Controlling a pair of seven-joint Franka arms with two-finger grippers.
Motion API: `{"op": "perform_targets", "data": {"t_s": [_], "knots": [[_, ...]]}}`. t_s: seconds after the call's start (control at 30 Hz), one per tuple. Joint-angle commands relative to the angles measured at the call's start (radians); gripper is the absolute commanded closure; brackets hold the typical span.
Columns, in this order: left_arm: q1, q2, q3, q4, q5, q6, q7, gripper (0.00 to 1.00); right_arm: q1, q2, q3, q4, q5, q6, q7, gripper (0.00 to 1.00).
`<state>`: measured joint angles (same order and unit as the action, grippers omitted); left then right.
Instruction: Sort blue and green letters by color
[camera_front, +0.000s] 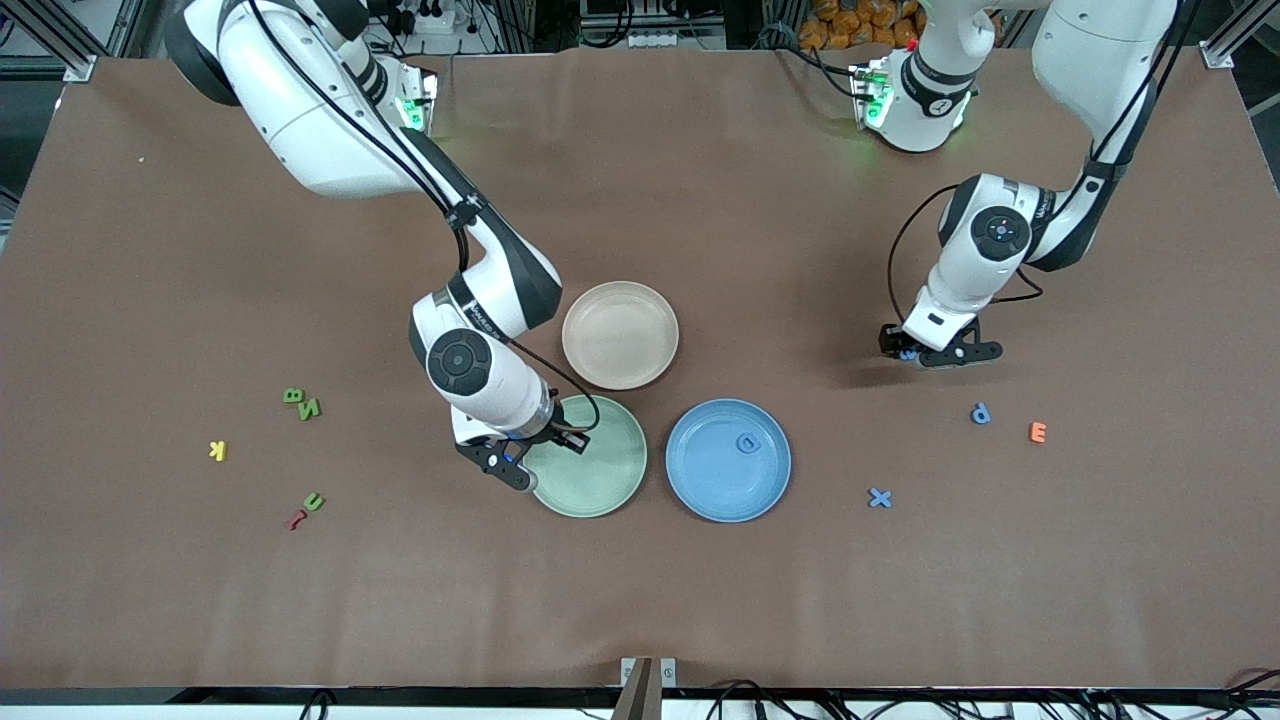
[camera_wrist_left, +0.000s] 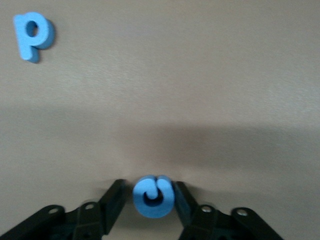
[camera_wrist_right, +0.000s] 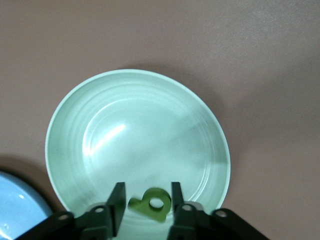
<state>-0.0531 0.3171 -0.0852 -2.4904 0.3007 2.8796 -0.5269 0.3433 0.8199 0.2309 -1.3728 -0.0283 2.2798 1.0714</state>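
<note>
Currently closing on blue G (camera_wrist_left: 153, 196) between left gripper (camera_wrist_left: 150, 200) fingers, low on table near blue P (camera_wrist_left: 33, 36). Hovering right gripper (camera_wrist_right: 146, 202) over green plate (camera_wrist_right: 137, 150), fingers flanking green b (camera_wrist_right: 151, 203), contact unclear.

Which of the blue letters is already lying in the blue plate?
The blue D: it alone lies in the blue plate. The blue P and blue X lie on the table, and the left gripper is closing on the blue G.

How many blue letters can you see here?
4. The D lies in the blue plate. The P and X lie on the table toward the left arm's end. The G sits between the left end effector's fingers.
</note>
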Motion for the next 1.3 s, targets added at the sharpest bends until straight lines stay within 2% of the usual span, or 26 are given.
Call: {"op": "perform_targets", "data": {"t_s": [0.0,0.1,0.13,0.33,0.6,0.77,0.8,0.83,0.97,1.1,1.27], "knots": [[0.03,-0.016,-0.008,-0.019,0.034,0.003,0.022,1.0,-0.001,0.007,0.002,0.017,-0.022,0.001,0.03,0.23],[0.03,-0.018,-0.008,-0.012,0.034,0.003,0.021,1.0,-0.001,0.007,0.002,0.017,-0.022,0.0,0.028,0.12],[0.029,-0.02,-0.008,-0.01,0.034,0.001,0.019,1.0,-0.001,0.005,0.002,0.017,-0.024,-0.002,0.025,0.11],[0.027,-0.047,-0.014,0.013,0.032,-0.014,0.011,1.0,-0.044,-0.022,0.004,0.017,-0.019,-0.028,0.018,0.11],[0.027,-0.049,-0.045,0.067,0.017,-0.029,-0.013,1.0,-0.153,-0.059,-0.001,0.018,-0.024,-0.203,0.025,0.11],[0.013,-0.027,-0.102,0.169,0.015,-0.127,-0.116,1.0,-0.236,-0.099,-0.001,0.018,-0.039,-0.287,0.024,0.11],[0.012,-0.015,-0.116,0.197,0.017,-0.158,-0.136,1.0,-0.248,-0.107,0.001,0.017,-0.054,-0.296,0.024,0.09],[0.01,-0.004,-0.126,0.221,0.017,-0.187,-0.156,1.0,-0.262,-0.108,0.001,0.017,-0.073,-0.302,0.027,0.0],[0.007,0.037,-0.188,0.313,0.015,-0.261,-0.252,1.0,-0.335,-0.111,0.002,0.015,-0.101,-0.304,0.015,0.0],[-0.007,0.077,-0.234,0.381,0.015,-0.279,-0.353,1.0,-0.374,-0.11,0.002,0.014,-0.127,-0.303,-0.016,0.0],[-0.069,0.111,-0.238,0.453,0.015,-0.278,-0.458,1.0,-0.429,-0.102,-0.002,0.0,-0.174,-0.296,-0.043,0.0]]}}
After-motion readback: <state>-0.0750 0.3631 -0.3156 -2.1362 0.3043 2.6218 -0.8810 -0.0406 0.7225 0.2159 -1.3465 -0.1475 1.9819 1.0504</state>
